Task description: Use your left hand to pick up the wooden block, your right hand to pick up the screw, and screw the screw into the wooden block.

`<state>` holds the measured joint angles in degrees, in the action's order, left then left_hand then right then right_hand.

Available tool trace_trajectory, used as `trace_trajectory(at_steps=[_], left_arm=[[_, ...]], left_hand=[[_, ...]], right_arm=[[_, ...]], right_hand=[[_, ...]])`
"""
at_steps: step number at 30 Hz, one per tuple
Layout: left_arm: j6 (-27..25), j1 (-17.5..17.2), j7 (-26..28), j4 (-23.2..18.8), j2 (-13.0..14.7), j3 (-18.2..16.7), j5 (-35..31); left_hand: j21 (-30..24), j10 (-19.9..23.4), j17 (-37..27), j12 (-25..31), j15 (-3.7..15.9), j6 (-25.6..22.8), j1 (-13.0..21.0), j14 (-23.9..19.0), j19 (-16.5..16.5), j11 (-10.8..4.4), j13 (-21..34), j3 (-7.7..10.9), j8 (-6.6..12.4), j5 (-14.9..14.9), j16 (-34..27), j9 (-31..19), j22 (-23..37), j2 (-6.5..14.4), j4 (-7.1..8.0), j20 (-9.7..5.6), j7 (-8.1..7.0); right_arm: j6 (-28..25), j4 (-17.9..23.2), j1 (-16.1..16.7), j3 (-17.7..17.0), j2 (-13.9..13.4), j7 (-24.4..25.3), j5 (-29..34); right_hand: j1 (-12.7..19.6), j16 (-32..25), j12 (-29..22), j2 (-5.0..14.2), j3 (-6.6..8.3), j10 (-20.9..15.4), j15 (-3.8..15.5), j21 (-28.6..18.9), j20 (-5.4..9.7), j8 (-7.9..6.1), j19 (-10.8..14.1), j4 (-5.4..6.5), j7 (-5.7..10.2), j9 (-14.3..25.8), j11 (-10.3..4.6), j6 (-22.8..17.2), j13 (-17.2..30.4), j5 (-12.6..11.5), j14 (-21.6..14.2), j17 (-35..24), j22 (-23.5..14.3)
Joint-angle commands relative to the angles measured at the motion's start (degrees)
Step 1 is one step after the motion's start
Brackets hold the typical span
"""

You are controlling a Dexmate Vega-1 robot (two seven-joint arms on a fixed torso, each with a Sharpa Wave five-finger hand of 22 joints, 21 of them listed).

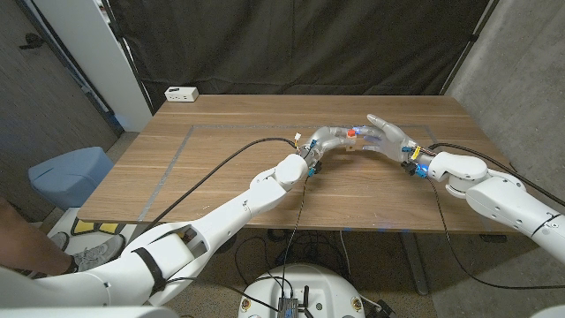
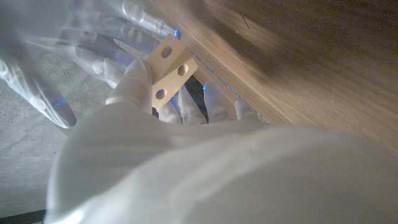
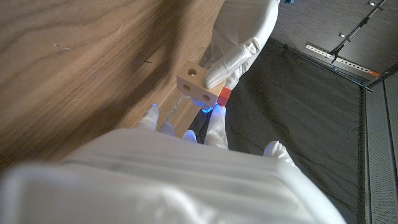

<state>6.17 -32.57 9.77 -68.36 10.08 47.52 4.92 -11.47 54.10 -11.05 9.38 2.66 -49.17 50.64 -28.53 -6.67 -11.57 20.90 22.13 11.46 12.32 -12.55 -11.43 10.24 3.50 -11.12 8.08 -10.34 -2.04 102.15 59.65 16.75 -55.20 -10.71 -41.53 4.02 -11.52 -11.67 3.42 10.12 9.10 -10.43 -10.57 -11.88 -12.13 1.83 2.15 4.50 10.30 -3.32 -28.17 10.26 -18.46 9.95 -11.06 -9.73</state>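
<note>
Above the middle of the table my left hand (image 1: 325, 140) holds a small pale wooden block (image 1: 357, 147) off the surface. The block (image 2: 169, 67) has round holes in its faces, and my thumb and fingers (image 2: 134, 84) pinch it. My right hand (image 1: 388, 137) meets it from the other side, its upper fingers spread. Its fingertips (image 3: 210, 121) are close to a red-headed screw (image 3: 225, 95) against the side of the block (image 3: 198, 84). The red head (image 1: 351, 132) shows between the two hands. The screw's shaft is hidden.
A white box (image 1: 182, 94) sits at the table's back left corner. Grey tape lines (image 1: 177, 150) mark the wooden table (image 1: 221, 185). A blue seat (image 1: 66, 172) stands left of the table, with a person's shoe (image 1: 84, 258) near it. Black cables trail from both wrists.
</note>
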Motion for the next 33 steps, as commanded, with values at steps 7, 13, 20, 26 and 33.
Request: trace_trajectory(at_steps=[7, 13, 20, 26, 33], left_arm=[[0.4, 0.0, -0.1, 0.6, -0.2, 0.0, 0.3], [0.7, 0.2, -0.2, 1.2, -0.4, -0.1, 0.4], [1.2, 0.6, -0.5, 2.0, -0.6, -0.1, 0.5], [1.4, 0.8, -0.7, 2.6, -0.8, -0.1, 0.7], [1.6, 1.0, -1.0, 3.1, -0.8, -0.3, 1.0]], left_hand=[[-0.4, 0.6, -0.1, 4.2, 3.51, -3.8, -2.1, -0.5, -0.2, -0.03, 9.9, 2.47, 0.24, 0.3, -0.2, -0.2, 0.3, 3.9, 2.12, 0.24, 3.31], [-0.4, 0.6, -0.2, 4.2, 3.56, -3.9, -2.0, -0.4, -0.2, -0.05, 9.9, 2.50, 0.27, 0.3, -0.2, -0.2, 0.3, 4.0, 2.13, 0.26, 3.34], [-0.4, 0.6, -0.1, 4.2, 3.56, -3.9, -2.0, -0.5, -0.2, -0.10, 9.9, 2.49, 0.27, 0.3, -0.2, -0.2, 0.3, 3.9, 2.09, 0.26, 3.41], [-0.4, 0.6, -0.1, 4.2, 3.47, -3.9, -2.0, -0.5, -0.2, -0.05, 9.9, 2.49, 0.27, 0.3, -0.2, -0.2, 0.3, 4.0, 2.12, 0.30, 3.39], [-0.4, 0.5, -0.1, 4.2, 3.61, -3.9, -2.0, -0.5, -0.2, -0.11, 9.9, 2.48, 0.27, 0.3, -0.2, -0.2, 0.3, 4.0, 2.11, 0.27, 3.43]], right_arm=[[0.0, 0.8, 1.1, -0.6, -0.5, 0.5, -0.4], [-0.3, 1.0, 1.2, -0.7, -0.6, 0.7, -0.6], [-0.3, 1.1, 1.2, -0.7, -0.7, 0.4, -0.6], [-0.4, 1.3, 1.4, -0.8, -0.9, 0.2, -0.8], [-0.5, 1.3, 1.2, -0.7, -0.8, -0.1, -0.9]], right_hand=[[-0.3, -0.4, -0.3, 0.23, -0.35, -1.0, 0.66, -0.4, -0.27, -0.60, 0.3, 0.12, -0.19, 0.2, -0.33, -1.7, 0.1, -0.3, 2.9, -0.1, -0.2], [-0.3, -0.5, -0.5, 0.30, -0.39, -1.9, 0.77, -0.4, -0.28, -0.73, 0.4, 0.17, -0.36, 0.2, -0.61, -2.8, 0.1, -0.4, 2.4, -0.1, -0.2], [-0.3, -0.6, -0.5, 0.33, -0.44, -2.5, 0.95, -0.5, -0.28, -0.79, 0.5, 0.21, -0.56, 0.2, -0.75, -3.6, 0.1, -0.4, 2.0, -0.1, -0.2], [-0.2, -0.7, -0.6, 0.37, -0.51, -3.6, 1.06, -0.5, -0.27, -1.04, 0.7, 0.26, -1.16, 0.2, -0.94, -5.1, 0.1, -0.5, 1.5, -0.1, -0.2], [-0.2, -0.7, -0.7, 0.45, -0.58, -4.5, 1.15, -0.5, -0.26, -1.33, 0.9, 0.33, -1.78, 0.1, -1.09, -6.9, 0.1, -0.5, 1.1, -0.1, -0.2]])
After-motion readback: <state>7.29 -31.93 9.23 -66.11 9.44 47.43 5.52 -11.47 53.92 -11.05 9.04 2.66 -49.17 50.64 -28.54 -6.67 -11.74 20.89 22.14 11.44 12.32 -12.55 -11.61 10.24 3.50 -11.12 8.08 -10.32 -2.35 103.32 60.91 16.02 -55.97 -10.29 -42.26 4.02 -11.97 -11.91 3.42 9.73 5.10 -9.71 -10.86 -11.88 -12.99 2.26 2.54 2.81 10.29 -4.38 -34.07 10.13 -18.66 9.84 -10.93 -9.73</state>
